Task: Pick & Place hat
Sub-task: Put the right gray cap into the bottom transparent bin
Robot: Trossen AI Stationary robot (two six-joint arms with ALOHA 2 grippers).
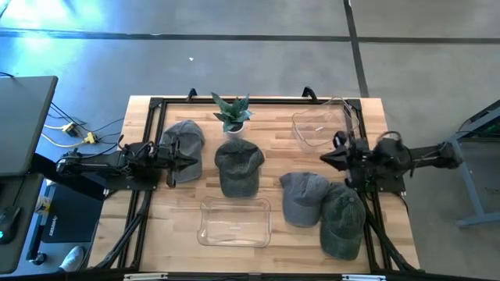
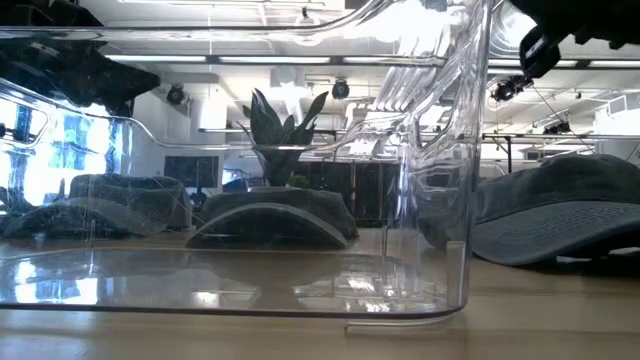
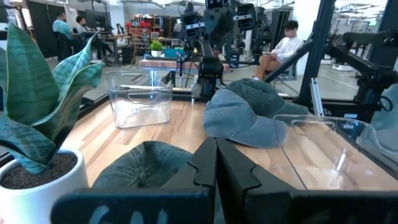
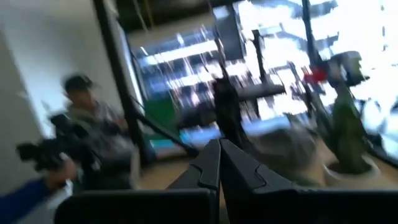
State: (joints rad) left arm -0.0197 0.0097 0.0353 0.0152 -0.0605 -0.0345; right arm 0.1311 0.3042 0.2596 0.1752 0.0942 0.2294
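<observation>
bench holds four hats (two grey, two dark green); left hand and right hand both closed, empty, over it.

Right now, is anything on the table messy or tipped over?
Nothing is tipped or spilled. Four hats lie flat, the plant stands upright, and both clear bins sit level. The two tools are shut, holding nothing.

Two grey and two dark green caps lie on the counter: one far left, one in the middle, two near right. Two clear plastic bins: near, far right. One potted plant.
</observation>
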